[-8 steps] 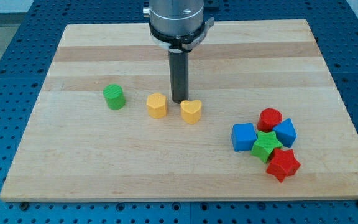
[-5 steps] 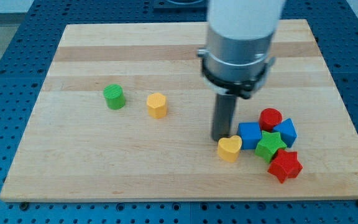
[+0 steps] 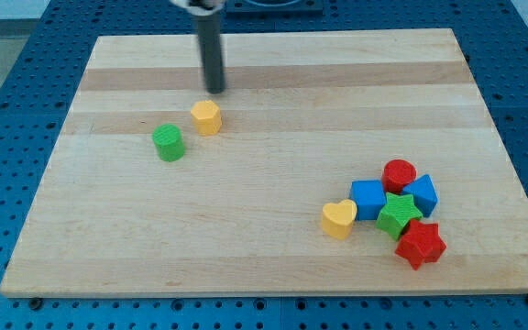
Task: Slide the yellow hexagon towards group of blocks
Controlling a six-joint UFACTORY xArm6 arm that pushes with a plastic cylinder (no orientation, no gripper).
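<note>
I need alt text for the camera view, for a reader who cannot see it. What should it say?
My tip rests on a wooden board just above the yellow hexagon, with a green cylinder to the hexagon's lower left. At the view's lower right, a yellow heart sits beside clustered blue, green and red blocks.

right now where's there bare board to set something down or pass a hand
Bare: the stretch between the yellow hexagon and the yellow heart, and the view's top right. Crowded: the cluster right of the heart, and around the green cylinder, hexagon and my tip.
</note>
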